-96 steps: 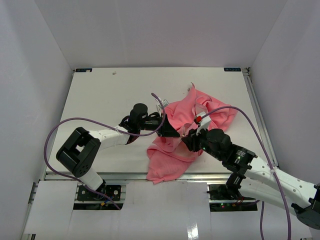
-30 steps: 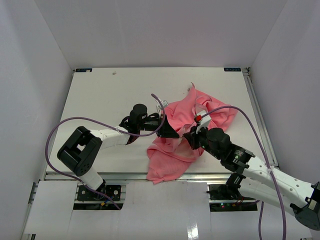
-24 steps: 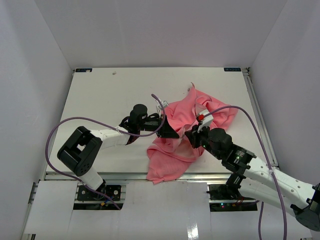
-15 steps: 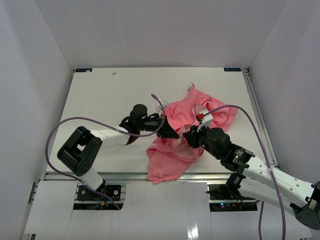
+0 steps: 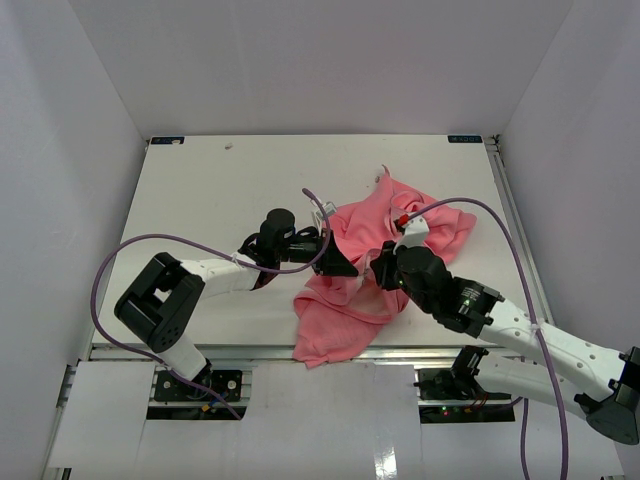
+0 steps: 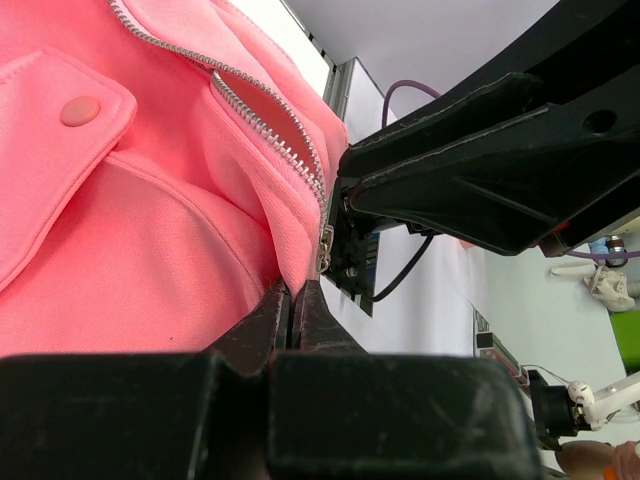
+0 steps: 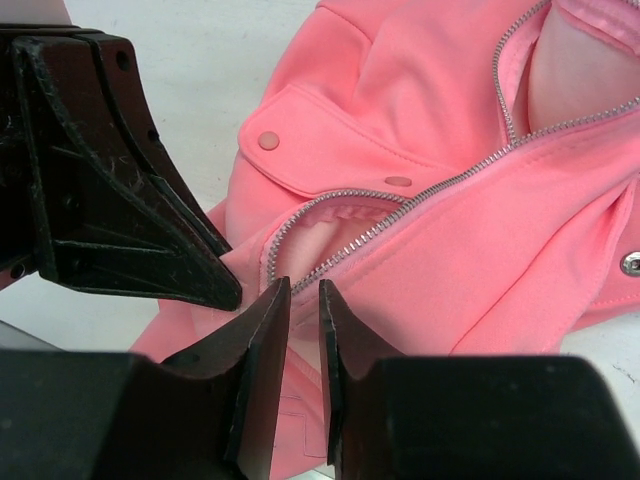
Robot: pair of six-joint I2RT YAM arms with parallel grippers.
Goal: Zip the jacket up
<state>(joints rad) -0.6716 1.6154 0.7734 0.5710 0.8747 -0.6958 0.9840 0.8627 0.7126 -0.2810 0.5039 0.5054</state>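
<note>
The salmon-pink jacket (image 5: pixel 365 225) lies crumpled on the white table, right of centre. Its silver zipper (image 7: pixel 400 215) is partly open and shows paler lining. My left gripper (image 5: pixel 350 268) is shut on the jacket's edge just below the zipper slider (image 6: pixel 323 243), seen in the left wrist view (image 6: pixel 296 288). My right gripper (image 5: pixel 378 272) is right beside it over the zipper's lower end, its jaws a narrow gap apart with nothing clearly between them (image 7: pixel 304 285). The left gripper's black fingers (image 7: pixel 150 220) show at the left of the right wrist view.
The white table (image 5: pixel 200 180) is boxed in by white walls on three sides. A metal rail (image 5: pixel 250 352) runs along the near edge. Purple cables (image 5: pixel 130 250) loop off both arms. Pink snaps (image 7: pixel 631 263) dot the jacket.
My right arm has shifted a little toward the far side of the table, bringing its gripper closer over the jacket's zipper. The left gripper has kept its hold and has not moved.
</note>
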